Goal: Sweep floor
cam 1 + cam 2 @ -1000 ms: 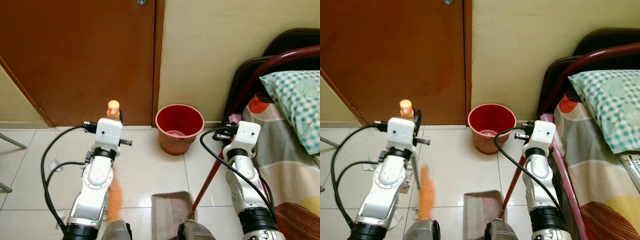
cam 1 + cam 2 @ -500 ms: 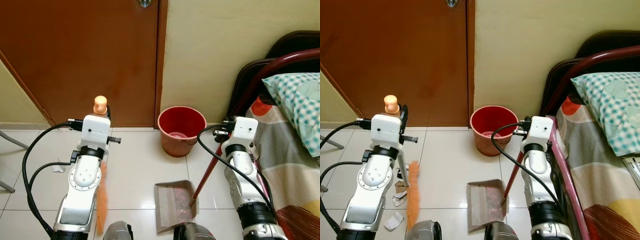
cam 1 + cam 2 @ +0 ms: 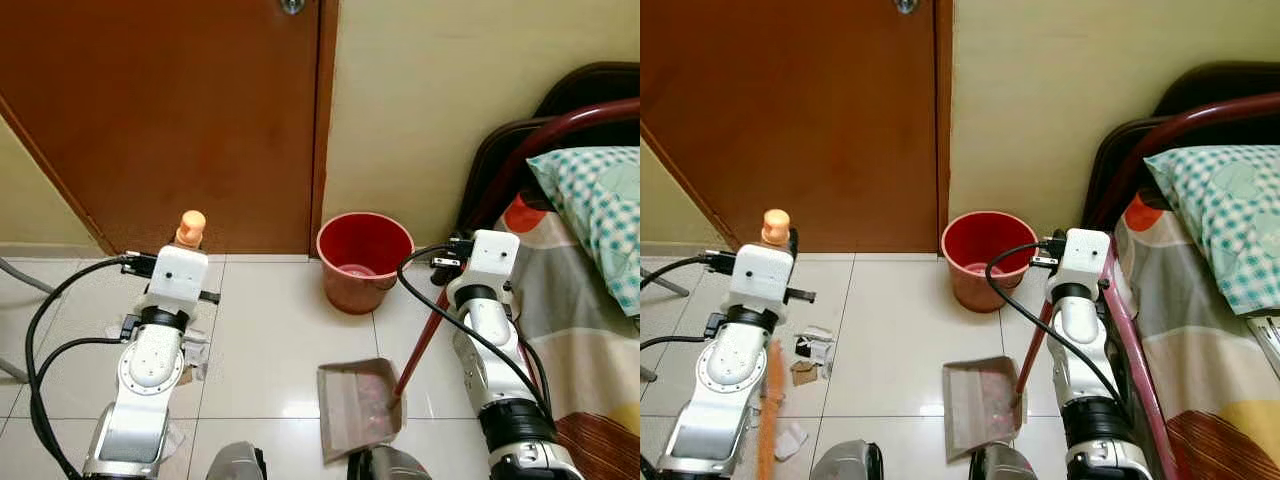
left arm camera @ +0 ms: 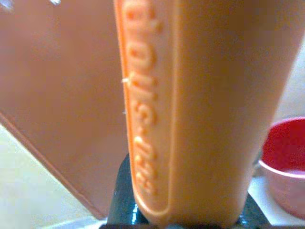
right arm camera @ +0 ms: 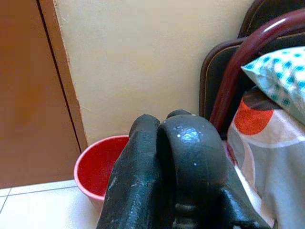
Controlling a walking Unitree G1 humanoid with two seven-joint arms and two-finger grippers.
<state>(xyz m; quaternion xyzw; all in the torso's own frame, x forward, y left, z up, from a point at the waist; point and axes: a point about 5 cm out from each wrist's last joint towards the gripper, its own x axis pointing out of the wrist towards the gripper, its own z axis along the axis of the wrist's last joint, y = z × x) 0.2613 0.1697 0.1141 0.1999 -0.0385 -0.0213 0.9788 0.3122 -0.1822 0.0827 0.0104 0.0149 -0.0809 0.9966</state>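
While the orange broom [image 3: 768, 400] slanted down the lower left of the frame, the left tool [image 4: 190, 210] was clamped around its handle, bristles in sight. Paper scraps [image 3: 810, 350] lay on the floor tiles [image 3: 890, 330] just beside it. Lower centre, the dustpan [image 3: 980, 400] sat tilted on the tiles, its red pole gripped by the right tool [image 5: 171, 157]. Behind stood a red bucket [image 3: 988, 255], near the door [image 3: 790, 110] and bed [image 3: 1200, 300].
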